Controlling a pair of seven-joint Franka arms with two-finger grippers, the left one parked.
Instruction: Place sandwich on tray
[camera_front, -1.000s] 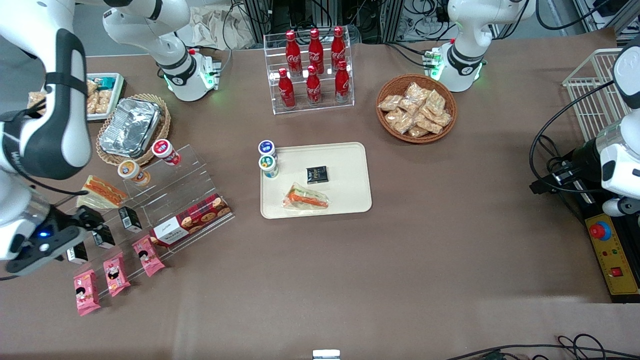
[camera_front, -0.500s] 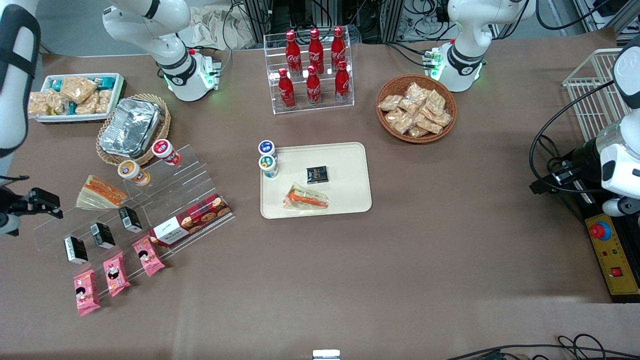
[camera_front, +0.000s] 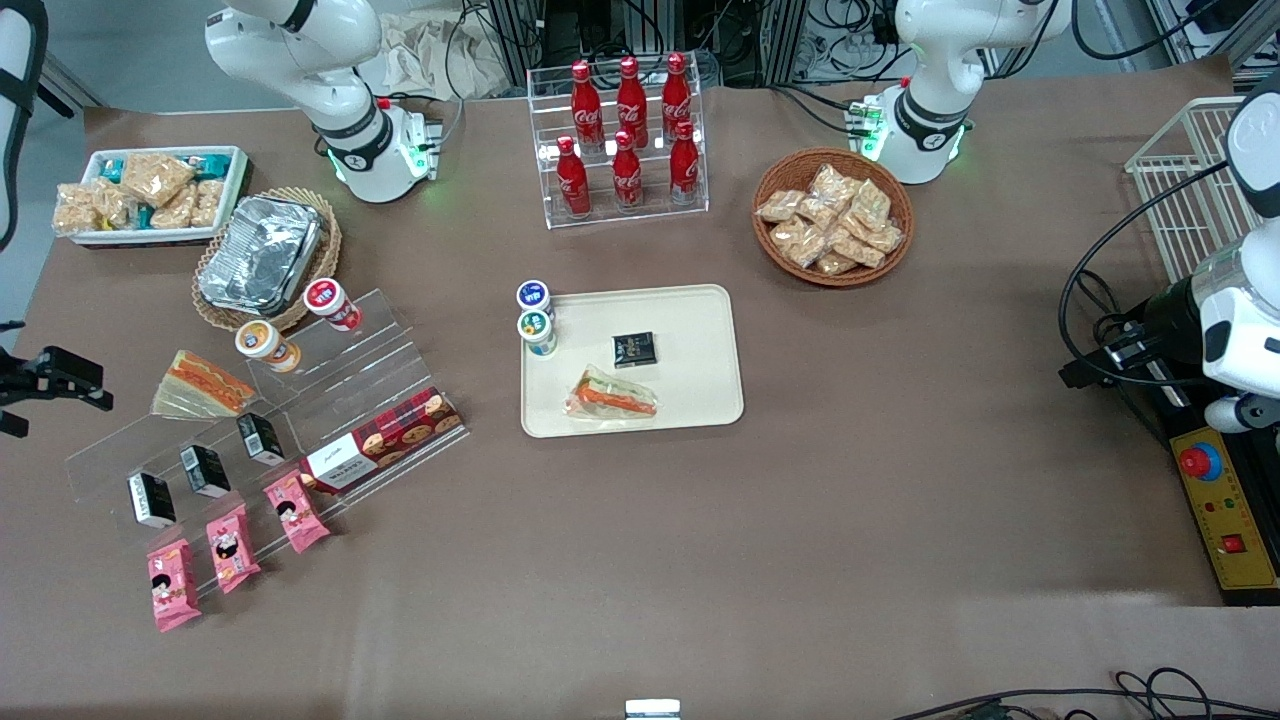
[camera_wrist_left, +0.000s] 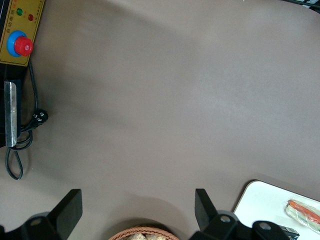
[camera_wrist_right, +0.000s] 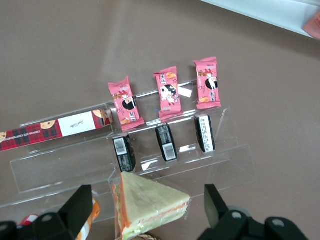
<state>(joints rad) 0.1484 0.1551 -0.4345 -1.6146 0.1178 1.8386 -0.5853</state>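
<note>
The sandwich (camera_front: 611, 396) is seen lying flat on the tray (camera_front: 700, 340), in the part of the tray nearest the front camera, close to the rim but wholly within it, and nothing is touching it; the placing is therefore judged to be done, with nothing left except perhaps parking the arm. Its long axis is running roughly along the tray's longer side, tilted slightly, with the orange filling edge facing the front camera and the wedge's apex pointing away from that camera, toward a small black packet (camera_front: 633, 349) that is lying apart from it on the tray. The gripper (camera_wrist_right: 148, 216) is being held well away, over the working arm's end of the bench, above a clear tiered stand (camera_wrist_right: 150, 160) and a second, striped sandwich wedge (camera_wrist_right: 150, 202); its fingers (camera_wrist_right: 77, 207) are spread wide and nothing is being carried between them.
</note>
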